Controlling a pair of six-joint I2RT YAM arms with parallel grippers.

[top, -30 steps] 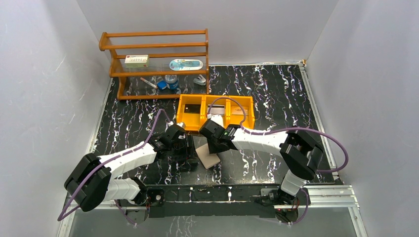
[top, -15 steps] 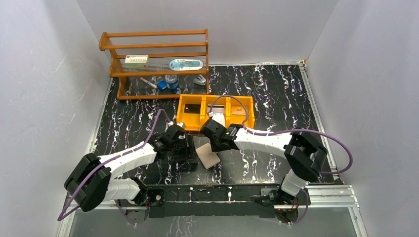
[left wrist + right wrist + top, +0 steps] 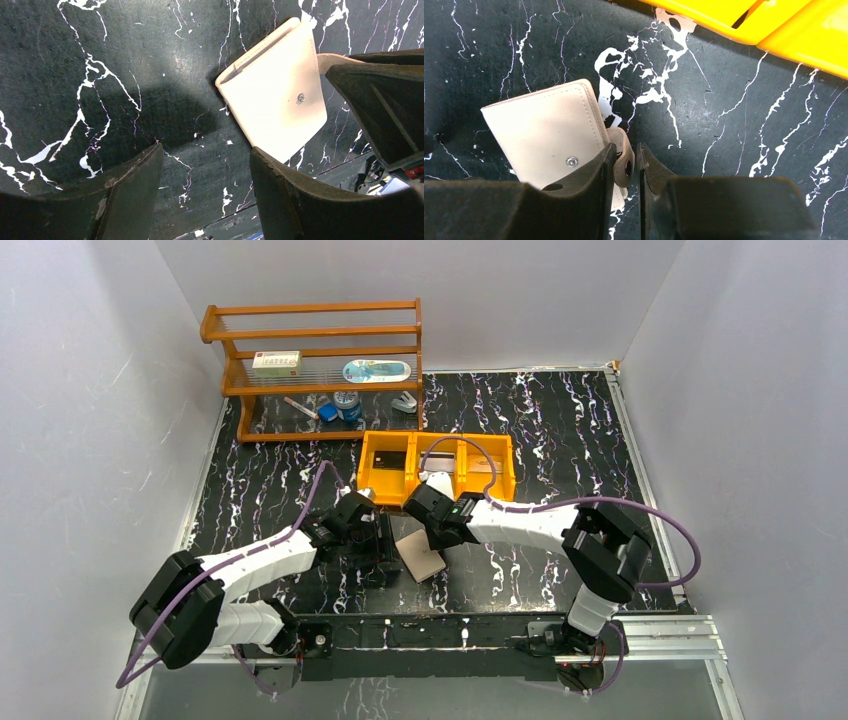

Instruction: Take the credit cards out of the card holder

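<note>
Right end effector (image 3: 626, 156) closing on tab (image 3: 620, 140), unseen overhead.

Bright even light, soft shadows, sharp

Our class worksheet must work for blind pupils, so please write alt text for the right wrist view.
The right tool has its fingers around the closure tab of a folded tan card holder, which lies on a black, white-veined table. An orange tray crosses the top right corner.
</note>
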